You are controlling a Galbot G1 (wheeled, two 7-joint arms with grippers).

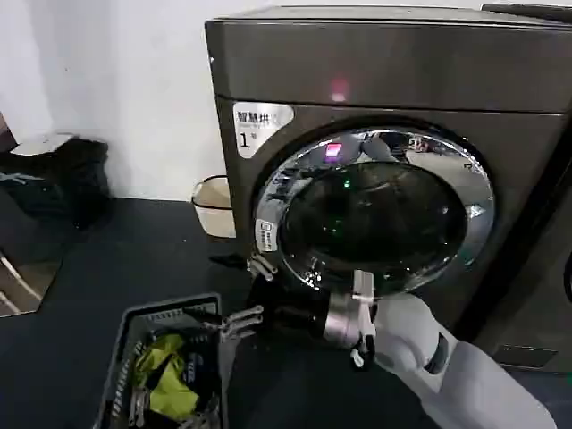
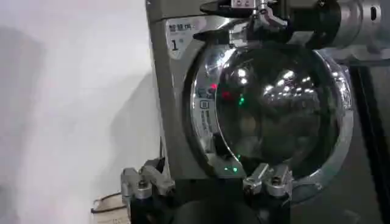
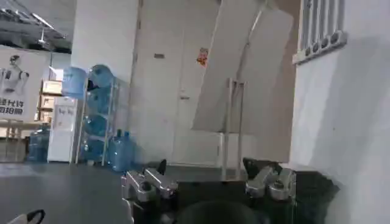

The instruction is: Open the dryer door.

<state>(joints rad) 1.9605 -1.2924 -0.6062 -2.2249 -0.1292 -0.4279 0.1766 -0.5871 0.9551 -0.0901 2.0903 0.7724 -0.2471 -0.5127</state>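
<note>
from the head camera i see the dryer (image 1: 402, 67) standing on the dark floor against a white wall, its pink light (image 1: 340, 89) lit above the white label (image 1: 259, 121). the dryer door (image 1: 375, 214) sits in the front of the machine, chrome rim around dark glass. i cannot tell whether it is fully latched. my right gripper (image 1: 252, 293) comes in from the lower right and points across the lower left part of the rim. its jaws are spread wide with nothing between them, one finger up near the rim and one lower, over the corner of a grey basket (image 1: 170, 308) holding a yellow-green cloth (image 1: 165, 371). a pale bin (image 1: 213, 206) stands just beside the dryer and a black bag (image 1: 63, 174) lies well apart by the wall.

on the left wrist camera my left gripper (image 2: 206, 182) faces the door from low down, jaws wide apart and empty. the right gripper shows farther off in front of the door.

on the right wrist camera the right jaws are also spread and hold nothing. beyond them i see the room, with blue water bottles (image 3: 97, 122) on a rack.
</note>
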